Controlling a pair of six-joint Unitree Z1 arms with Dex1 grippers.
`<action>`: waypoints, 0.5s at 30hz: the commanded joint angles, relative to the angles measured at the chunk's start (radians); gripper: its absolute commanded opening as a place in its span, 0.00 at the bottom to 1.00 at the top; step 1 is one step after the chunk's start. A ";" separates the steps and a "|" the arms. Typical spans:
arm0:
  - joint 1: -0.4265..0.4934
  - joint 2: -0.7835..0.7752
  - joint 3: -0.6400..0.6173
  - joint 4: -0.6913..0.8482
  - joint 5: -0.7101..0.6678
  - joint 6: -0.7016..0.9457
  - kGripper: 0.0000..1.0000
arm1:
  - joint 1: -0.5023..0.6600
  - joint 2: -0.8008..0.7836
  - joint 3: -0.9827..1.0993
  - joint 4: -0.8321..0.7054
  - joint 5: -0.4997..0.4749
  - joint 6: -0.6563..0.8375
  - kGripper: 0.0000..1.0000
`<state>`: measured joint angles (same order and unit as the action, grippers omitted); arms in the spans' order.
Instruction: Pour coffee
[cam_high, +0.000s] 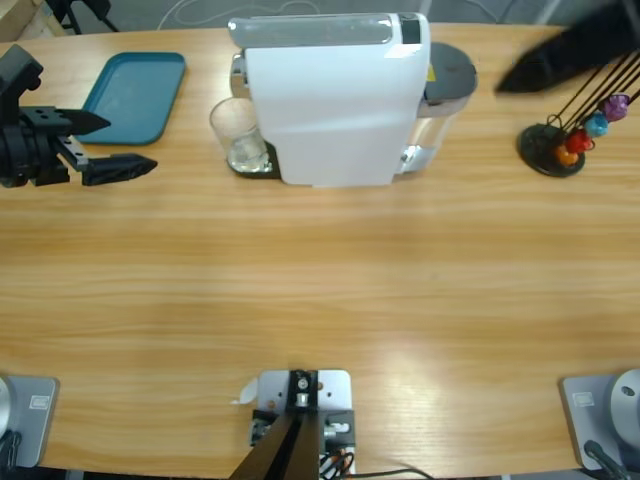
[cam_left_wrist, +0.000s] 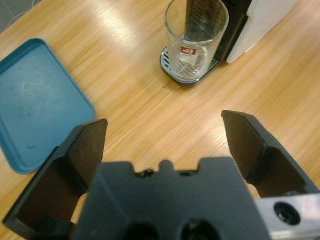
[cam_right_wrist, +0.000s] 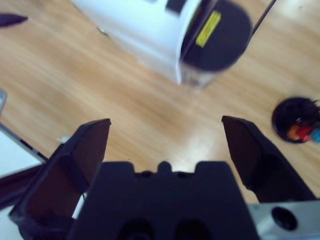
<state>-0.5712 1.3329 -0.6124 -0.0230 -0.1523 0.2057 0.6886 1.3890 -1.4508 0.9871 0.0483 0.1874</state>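
Note:
A clear drinking glass (cam_high: 238, 133) (cam_left_wrist: 195, 37) stands on the black drip tray (cam_left_wrist: 172, 74) under the spout of the white coffee machine (cam_high: 335, 100) (cam_right_wrist: 145, 30). No coffee shows in any view; the glass looks clear. My left gripper (cam_high: 108, 146) (cam_left_wrist: 162, 122) hovers at the table's left edge, open and holding nothing, its jaws pointed toward the glass and well short of it. High over the back right corner is my right gripper (cam_high: 530, 68) (cam_right_wrist: 165, 122), also open with nothing in it, to the right of the machine's dark-lidded water tank (cam_high: 447, 78) (cam_right_wrist: 217, 37).
A blue tray (cam_high: 135, 95) (cam_left_wrist: 35, 100) lies flat at the back left, beside my left gripper. A black capsule stand (cam_high: 553, 148) (cam_right_wrist: 297, 120) with coloured round capsules sits at the back right. Bare wooden tabletop (cam_high: 320, 290) spreads in front of the machine.

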 joint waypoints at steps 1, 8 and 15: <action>-0.016 -0.078 0.032 0.012 -0.057 -0.033 1.00 | 0.017 -0.277 0.621 -0.507 -0.022 -0.130 1.00; -0.016 -0.168 0.036 0.043 -0.110 -0.131 1.00 | 0.018 -0.290 0.677 -0.576 -0.135 -0.161 1.00; -0.016 -0.260 0.101 0.055 -0.093 -0.154 1.00 | 0.000 -0.383 0.725 -0.662 -0.153 -0.255 1.00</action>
<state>-0.5762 1.1623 -0.6068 0.0074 -0.2463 0.0848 0.6989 1.0984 -0.8026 0.4169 -0.0676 -0.0319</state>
